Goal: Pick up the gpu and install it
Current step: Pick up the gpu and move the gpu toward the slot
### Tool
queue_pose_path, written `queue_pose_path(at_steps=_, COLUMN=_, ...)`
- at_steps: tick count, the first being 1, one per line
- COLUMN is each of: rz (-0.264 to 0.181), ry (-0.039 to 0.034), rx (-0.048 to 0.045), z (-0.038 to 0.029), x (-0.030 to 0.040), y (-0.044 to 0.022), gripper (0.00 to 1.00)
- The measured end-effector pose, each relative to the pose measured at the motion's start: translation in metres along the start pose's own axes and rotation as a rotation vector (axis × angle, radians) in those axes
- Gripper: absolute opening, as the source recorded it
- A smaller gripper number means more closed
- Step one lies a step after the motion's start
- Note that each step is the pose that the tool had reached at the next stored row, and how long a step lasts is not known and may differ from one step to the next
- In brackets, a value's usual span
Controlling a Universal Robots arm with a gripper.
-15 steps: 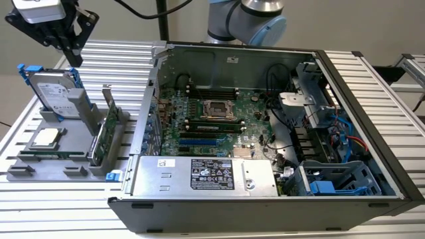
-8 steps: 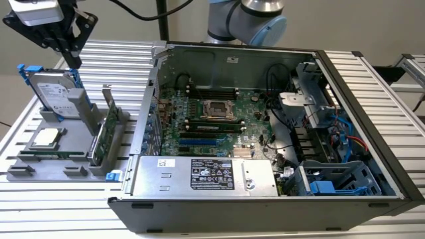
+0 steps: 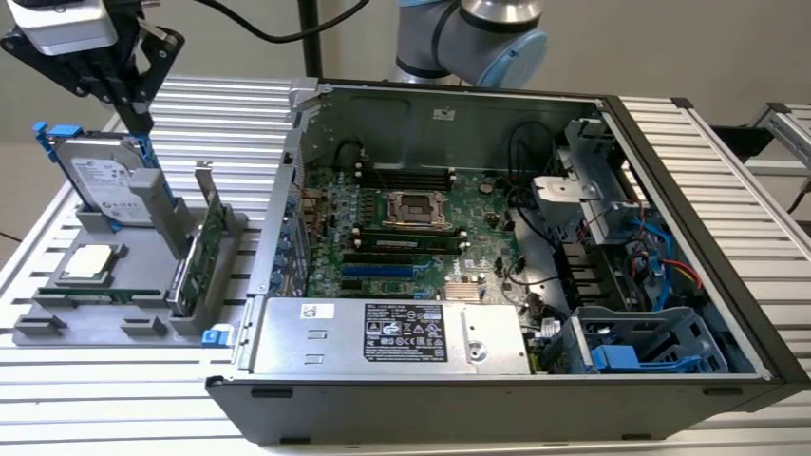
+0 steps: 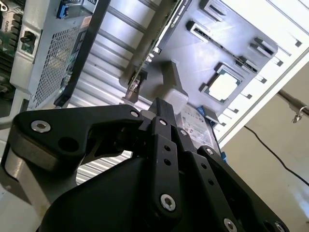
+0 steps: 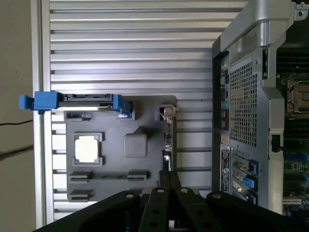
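Exterior view shows us the gpu [image 3: 199, 249] upright in its tray [image 3: 89, 313], first wrist view edge-on; fingers [image 3: 137, 114] hover above, pinched together, empty.

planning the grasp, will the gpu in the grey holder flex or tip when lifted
Probably stiff: the gpu is a flat board with a metal end bracket. Likely light, being so thin. Standing on edge in the grey holder, it may tip if pushed sideways.

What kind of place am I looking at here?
Probably a robotics lab bench for computer assembly: a robot arm, an open computer case on a slatted metal table, and a grey tray holding loose parts.
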State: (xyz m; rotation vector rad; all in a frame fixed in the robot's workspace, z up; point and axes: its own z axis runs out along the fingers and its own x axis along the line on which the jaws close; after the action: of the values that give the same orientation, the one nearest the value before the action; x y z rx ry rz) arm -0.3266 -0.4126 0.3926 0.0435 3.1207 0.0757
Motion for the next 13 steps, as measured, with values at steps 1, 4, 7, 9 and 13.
queue_pose_path(at_steps=1, rz=0.0, ry=0.0, rx=0.0, z=0.0, x=0.0, y=-0.0009, gripper=0.0)
queue_pose_path(at_steps=4, rz=0.0, ry=0.0001, rx=0.0001, z=-0.0002, x=-0.0001, y=-0.0036, gripper=0.0)
queue_pose_path(at_steps=7, rz=0.0, ry=0.0001, rx=0.0001, z=-0.0003, x=-0.0002, y=-0.0062, gripper=0.0)
queue_pose_path(at_steps=9, rz=0.0, ry=0.0, rx=0.0, z=-0.0003, x=-0.0002, y=-0.008, gripper=0.0)
queue_pose_path(at_steps=13, rz=0.0, ry=0.0, rx=0.0, z=-0.0005, x=-0.0003, y=-0.0116, gripper=0.0)
